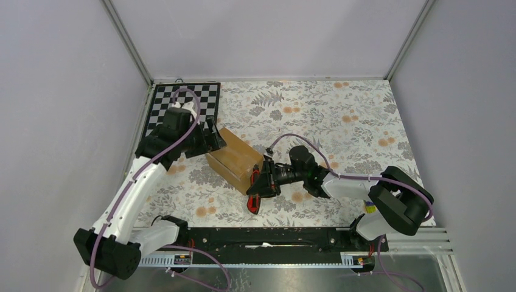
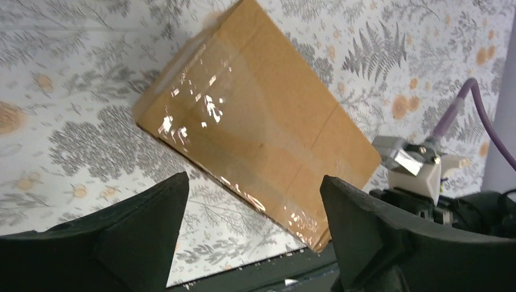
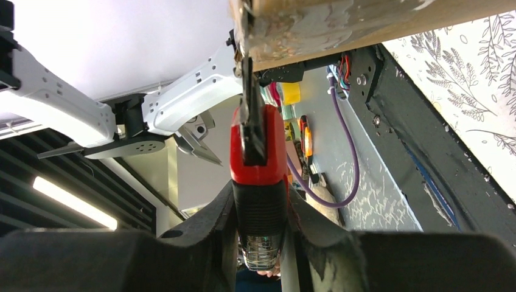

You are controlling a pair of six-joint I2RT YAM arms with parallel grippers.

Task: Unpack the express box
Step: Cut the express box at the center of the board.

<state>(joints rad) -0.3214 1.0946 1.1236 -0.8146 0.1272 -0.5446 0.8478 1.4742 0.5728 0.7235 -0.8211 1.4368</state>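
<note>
The express box (image 1: 234, 159), plain brown with glossy tape on its seams, is laid flat on the floral table (image 1: 341, 121), left of centre, long axis running far-left to near-right. The left claw (image 2: 254, 185) is spread above it. A red-handled cutter (image 3: 258, 164) is pinched by the right claw (image 3: 258, 234), its blade against the box edge.

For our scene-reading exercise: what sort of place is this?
Likely a robot lab test cell: plain grey walls enclosing a floral-covered table, with a checkerboard in its far-left corner.
</note>
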